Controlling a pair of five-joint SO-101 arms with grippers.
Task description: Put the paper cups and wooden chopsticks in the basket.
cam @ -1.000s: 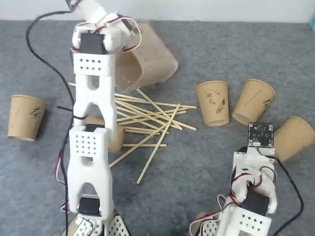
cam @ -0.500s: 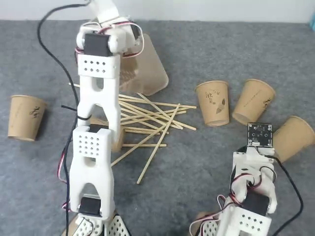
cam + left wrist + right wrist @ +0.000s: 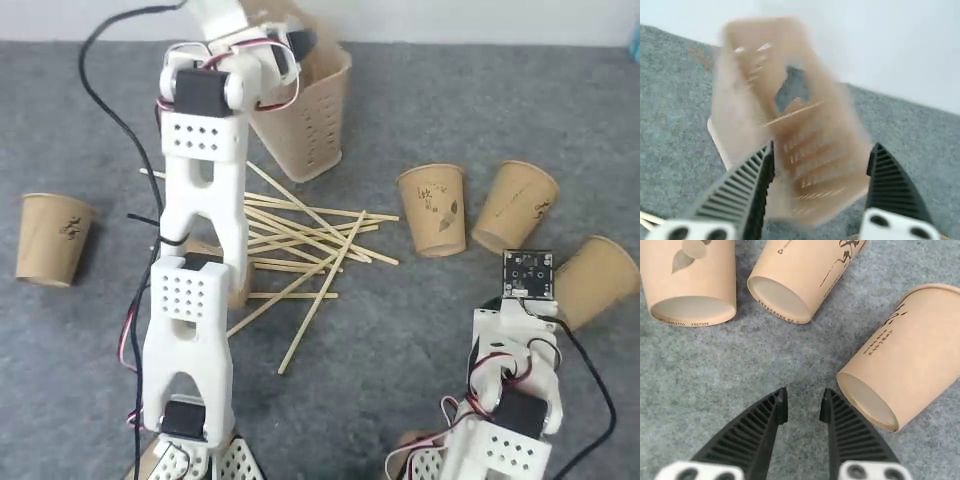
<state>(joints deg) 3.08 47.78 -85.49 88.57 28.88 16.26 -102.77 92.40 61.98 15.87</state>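
Where left hand (image 3: 823,146) spreads wide, tan slotted basket (image 3: 310,130) stands mouth-up, perhaps tilted; right hand (image 3: 804,405) slightly parted.

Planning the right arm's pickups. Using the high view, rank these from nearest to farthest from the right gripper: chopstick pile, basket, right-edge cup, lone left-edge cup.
From the right gripper:
1. right-edge cup, just beside that arm's wrist.
2. chopstick pile, mid-table.
3. basket, at the back of the table.
4. lone left-edge cup, across the whole table.

chopsticks (image 3: 300,232) heap mid, cups (image 3: 432,210) crowd rt, bare mat (image 3: 390,320) btwn
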